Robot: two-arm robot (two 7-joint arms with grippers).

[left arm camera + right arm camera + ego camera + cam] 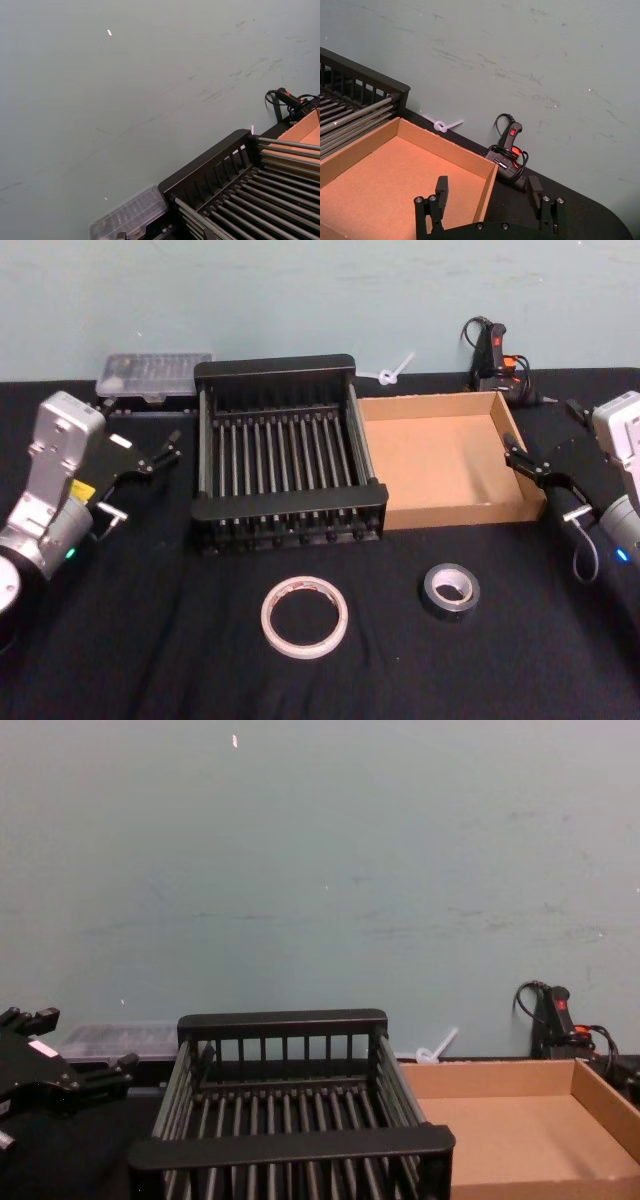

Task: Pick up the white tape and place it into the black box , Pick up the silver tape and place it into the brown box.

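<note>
clear plastic case [153,375] back-left | white tie, perhaps [392,370] | black-red tool [494,358] back-right

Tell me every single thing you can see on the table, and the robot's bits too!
white tape: one, white ring, front of table, before the black box.
silver tape: one, dark grey, right of the white tape.
black box: one, black, centre, nothing inside.
brown box: one, brown cardboard, touching the black box's right side, nothing inside.
clear case: one, see-through, back left.
glue gun: one, black and red, back right.
white tie: one, by the wall.
left end effector: open, left of the black box.
right end effector: open, over the brown box's right wall.
</note>
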